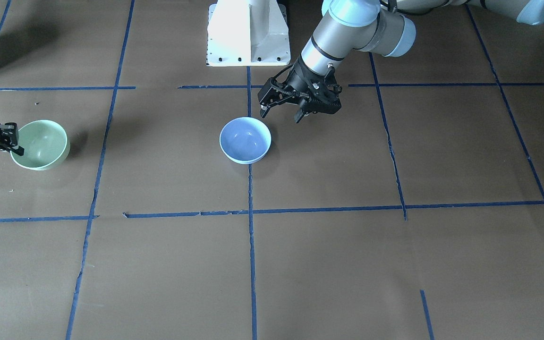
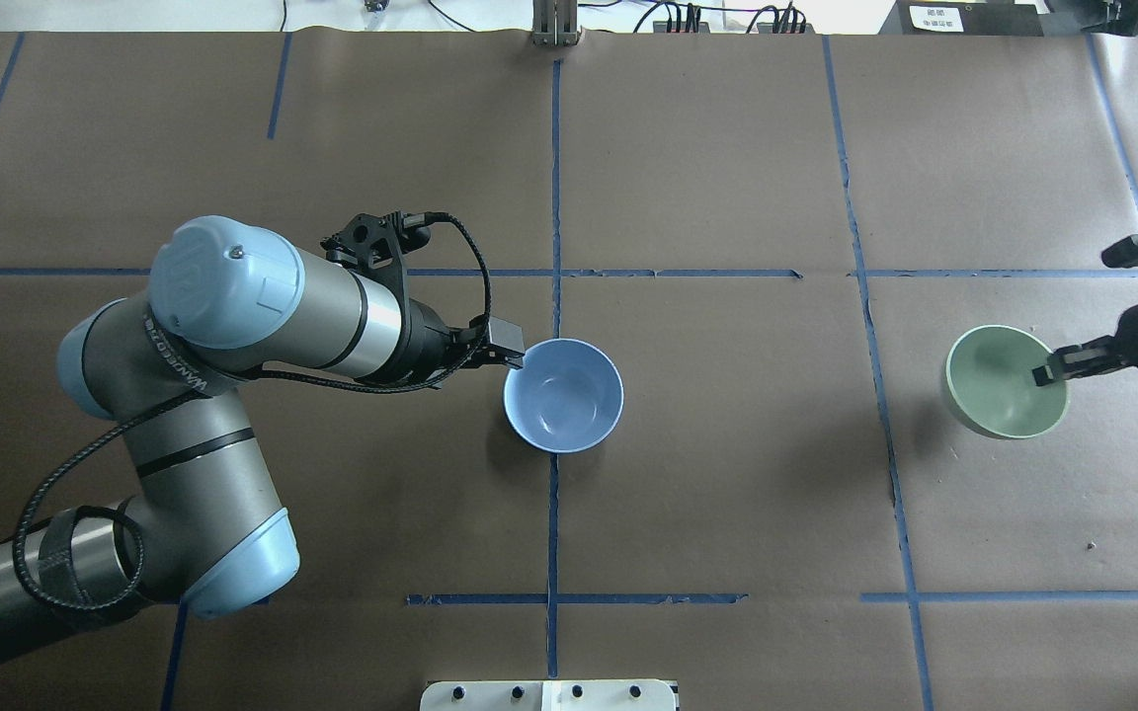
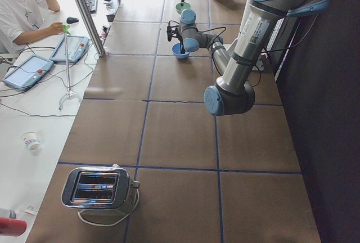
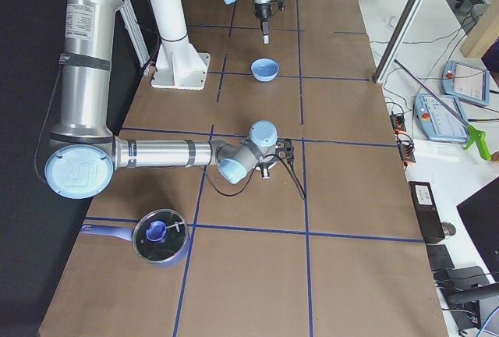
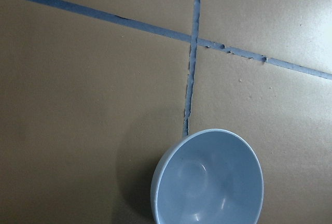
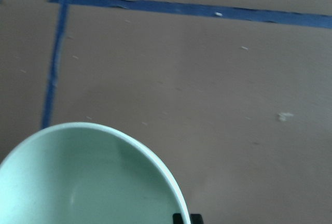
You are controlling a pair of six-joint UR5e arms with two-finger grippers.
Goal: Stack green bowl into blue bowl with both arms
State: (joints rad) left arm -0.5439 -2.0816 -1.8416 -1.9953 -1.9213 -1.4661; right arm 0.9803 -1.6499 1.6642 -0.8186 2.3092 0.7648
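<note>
The pale blue bowl stands upright at the table's middle; it also shows in the overhead view and the left wrist view. My left gripper is open and empty, hovering just beside the bowl's rim on the robot's side. The mint-green bowl sits far off on my right side, also in the overhead view and close up in the right wrist view. My right gripper is shut on its rim, one finger inside. I cannot tell whether the bowl is off the table.
The white pedestal base stands behind the blue bowl. A blue pot with a glass lid sits at the table's right end, and a toaster at the left end. Blue tape lines cross the brown table paper.
</note>
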